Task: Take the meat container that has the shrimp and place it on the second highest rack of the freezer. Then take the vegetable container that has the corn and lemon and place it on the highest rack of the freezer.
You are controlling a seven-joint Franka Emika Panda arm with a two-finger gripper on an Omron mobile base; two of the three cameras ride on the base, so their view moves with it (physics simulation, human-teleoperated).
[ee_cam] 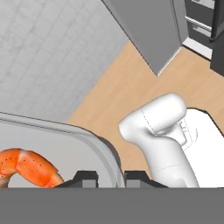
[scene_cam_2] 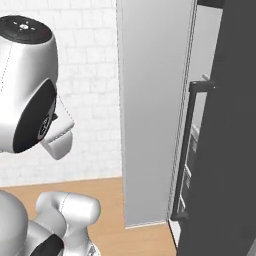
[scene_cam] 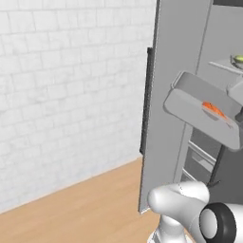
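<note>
Currently the freezer [scene_cam: 190, 71] stands with its door [scene_cam: 175, 57] swung open; in the left base view the door's long dark handle [scene_cam: 148, 99] runs down its outer edge, and light grey racks [scene_cam: 225, 66] show inside the cabinet at the right. In the right base view the same open door presents as a broad grey panel, with dark cabinetry beside it.

The meat container [scene_cam: 201, 111], a shallow grey tray, is off any counter and held in the air in front of the open freezer, tilted, with its near rim lower. It has not yet reached a rack. Inside it lies the shrimp [scene_cam: 213, 109], small and orange-pink, near the tray's far side. In the hand view the shrimp appears at the lower left, within the tray's rounded corner.

The pincer [ee_cam: 110, 178] is nearly closed, its two dark tips clamped on the rim of the meat container, one tip on each side of the wall.

A green item, judged to be the corn [scene_cam: 237, 59], sits on an upper rack at the right edge of the left base view; its container and the lemon cannot be made out.

Progress assessment: the first container is picked up and carried to the freezer. Remaining steps: set it on the second highest rack, release it, then move the vegetable container to the highest rack.
</note>
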